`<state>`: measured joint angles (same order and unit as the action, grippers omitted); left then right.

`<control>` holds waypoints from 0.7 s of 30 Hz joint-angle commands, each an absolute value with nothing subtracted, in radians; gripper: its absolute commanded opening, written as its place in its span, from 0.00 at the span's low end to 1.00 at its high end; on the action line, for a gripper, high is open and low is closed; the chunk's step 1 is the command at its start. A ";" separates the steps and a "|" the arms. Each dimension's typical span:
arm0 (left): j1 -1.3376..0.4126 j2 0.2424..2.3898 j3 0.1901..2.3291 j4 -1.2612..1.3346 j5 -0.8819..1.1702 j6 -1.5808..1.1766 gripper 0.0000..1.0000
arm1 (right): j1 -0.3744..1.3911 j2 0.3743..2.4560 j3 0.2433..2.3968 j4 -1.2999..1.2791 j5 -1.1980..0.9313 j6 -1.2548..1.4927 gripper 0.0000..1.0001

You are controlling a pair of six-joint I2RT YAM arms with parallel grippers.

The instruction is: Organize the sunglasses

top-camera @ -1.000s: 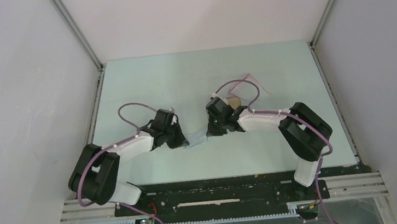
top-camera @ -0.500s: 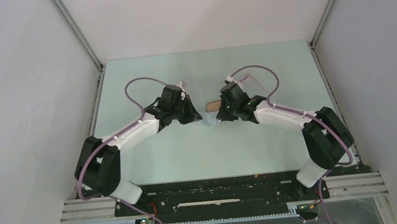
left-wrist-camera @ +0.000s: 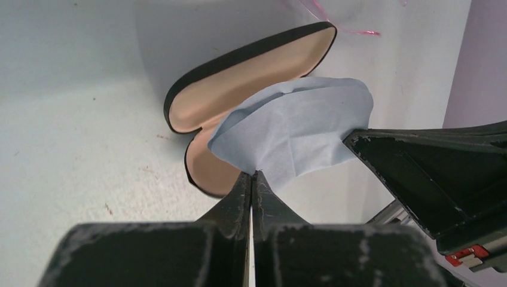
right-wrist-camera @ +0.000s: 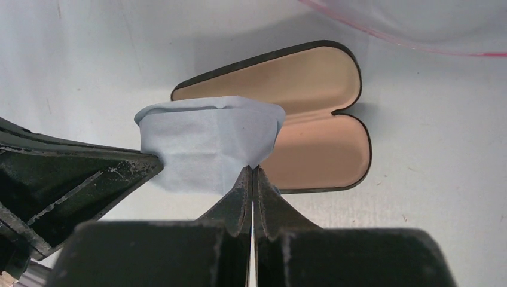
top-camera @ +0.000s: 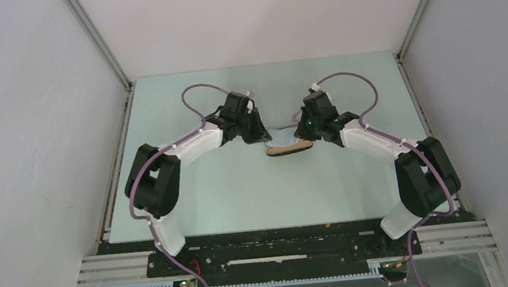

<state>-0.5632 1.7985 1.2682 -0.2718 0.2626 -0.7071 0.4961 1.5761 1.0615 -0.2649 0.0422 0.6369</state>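
Note:
Both grippers pinch a light blue cloth (top-camera: 278, 128) by opposite edges and hold it stretched above the open black case with tan lining (top-camera: 289, 148). My left gripper (left-wrist-camera: 252, 174) is shut on the cloth (left-wrist-camera: 299, 125), with the case (left-wrist-camera: 251, 72) just beyond it. My right gripper (right-wrist-camera: 252, 169) is shut on the cloth (right-wrist-camera: 209, 143) over the case (right-wrist-camera: 317, 89). The thin pink edge of a clear plastic pouch shows past the case, and it also shows at the top of the right wrist view (right-wrist-camera: 478, 54).
The pale green table (top-camera: 242, 194) is walled by white panels, with metal rails on both sides. The right gripper's body (left-wrist-camera: 430, 173) fills the right of the left wrist view. The left gripper's body (right-wrist-camera: 66, 179) fills the lower left of the right wrist view.
Both arms have carried the cloth away from the bases toward the far side. It now hangs over the open case, which shows more fully in front of them.

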 commanded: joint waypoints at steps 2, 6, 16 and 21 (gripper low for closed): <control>-0.570 1.868 1.366 -0.265 0.309 -0.698 0.00 | 0.457 1.624 1.092 -0.239 0.011 0.596 0.00; -0.582 1.896 1.370 -0.265 0.315 -0.694 0.00 | 0.444 1.641 1.092 -0.246 0.011 0.590 0.00; -0.606 1.966 1.367 -0.256 0.315 -0.692 0.00 | 0.431 1.682 1.092 -0.269 0.034 0.567 0.00; -0.610 1.983 1.361 -0.256 0.312 -0.688 0.00 | 0.428 1.708 1.083 -0.276 0.046 0.556 0.00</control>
<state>-0.6025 1.9739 1.3132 -0.2718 0.3004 -0.7071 0.4370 1.6928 1.0615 -0.2707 0.0235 0.5838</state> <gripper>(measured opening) 0.006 0.007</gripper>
